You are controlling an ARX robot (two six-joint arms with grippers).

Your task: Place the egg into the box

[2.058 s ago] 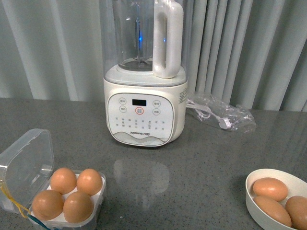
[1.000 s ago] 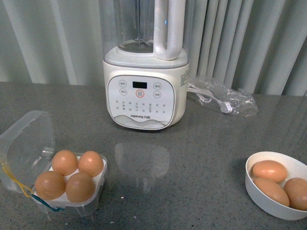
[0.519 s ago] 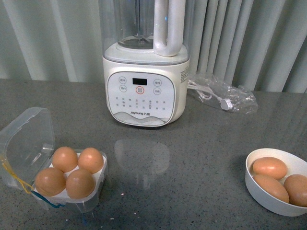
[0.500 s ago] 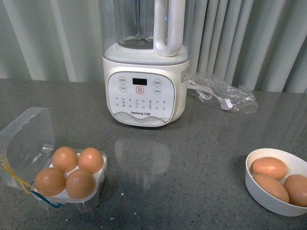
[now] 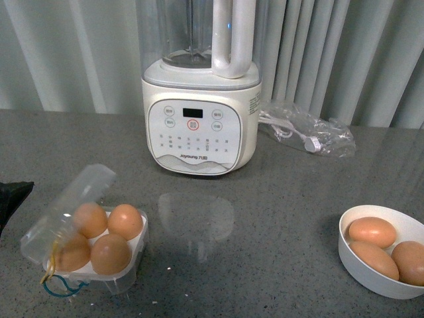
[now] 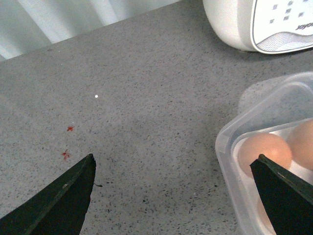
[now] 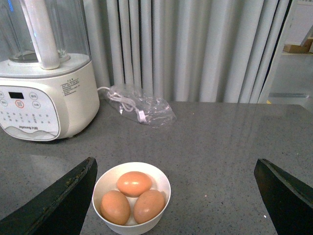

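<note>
1. Front view: the box (image 5: 86,242) sits on the desk (image 5: 265,218) at its near left, and all four of its cells look filled with brown eggs, so the filling seems done. Its clear lid (image 5: 66,212) stands half-tilted over the two left eggs, neither flat open nor shut. That suggests closing is the step in hand, though nothing is seen touching the lid. A dark shape at the left edge, probably part of the left arm, lies beside the box without touching it. A white bowl (image 5: 358,255) at the near right holds three more eggs, well apart from the box. A blender (image 5: 201,129) stands at the back with a plastic bag (image 5: 308,136) beside it.

2. Left wrist view: the left end effector (image 6: 171,193) is spread wide and holds nothing. The lidded edge of the box (image 6: 230,142) lies just beside one of its fingertips (image 6: 281,191), with an egg (image 6: 264,152) visible through the plastic. Whether that tip touches the lid, I cannot tell.

3. Right wrist view: the right end effector (image 7: 176,198) is also spread wide and empty. It is held back on the near side of the bowl (image 7: 105,183) with its three eggs between the fingertips' lines, apart from them, and far from the box.
</note>
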